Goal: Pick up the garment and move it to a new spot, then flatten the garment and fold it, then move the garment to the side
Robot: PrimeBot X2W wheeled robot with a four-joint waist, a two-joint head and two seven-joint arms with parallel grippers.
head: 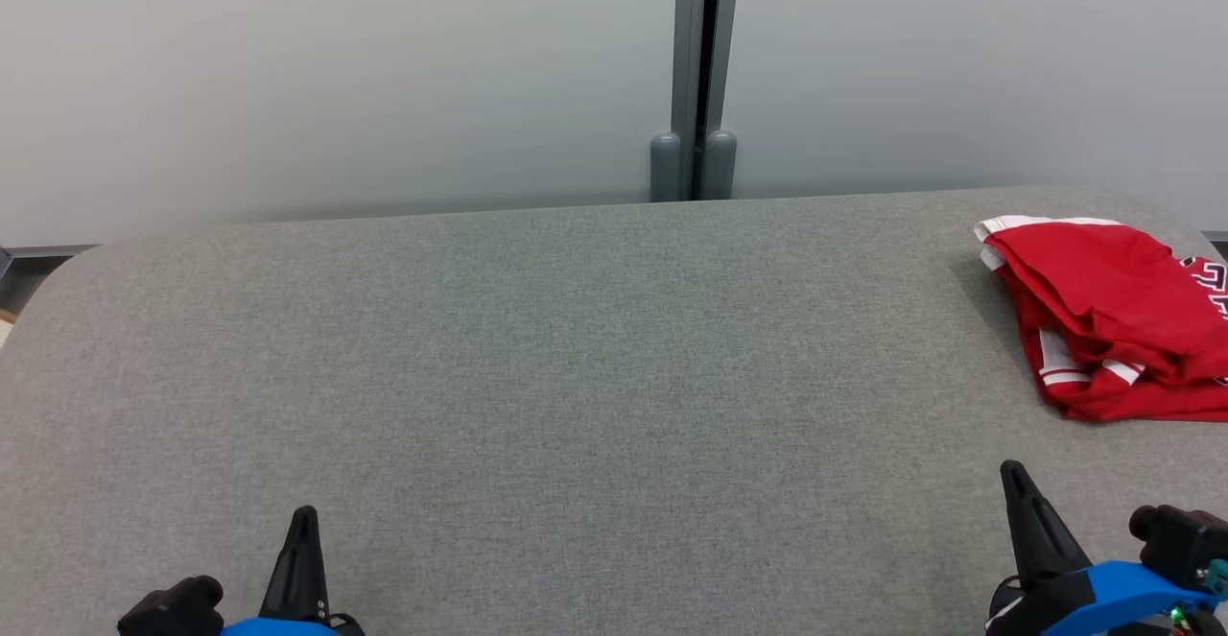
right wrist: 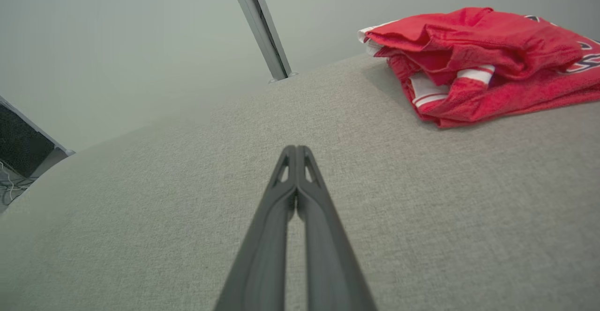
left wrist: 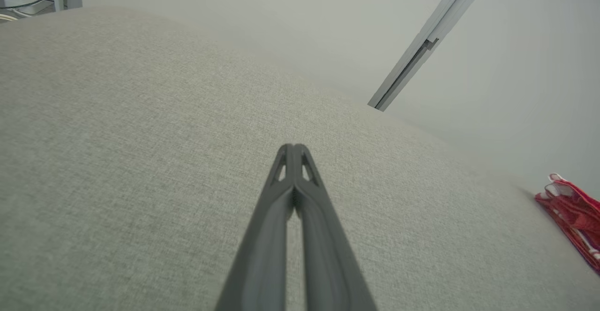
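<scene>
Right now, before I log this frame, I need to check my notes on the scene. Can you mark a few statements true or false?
1. The red garment lies at the right end of the grey table. True.
2. The left gripper and the right gripper both have their fingers closed together. True.
3. The right gripper is holding the red garment. False: it is shut on nothing and sits apart from the cloth, over bare table.
4. The red garment is spread out flat. False: it lies bunched in loose layers.
</scene>
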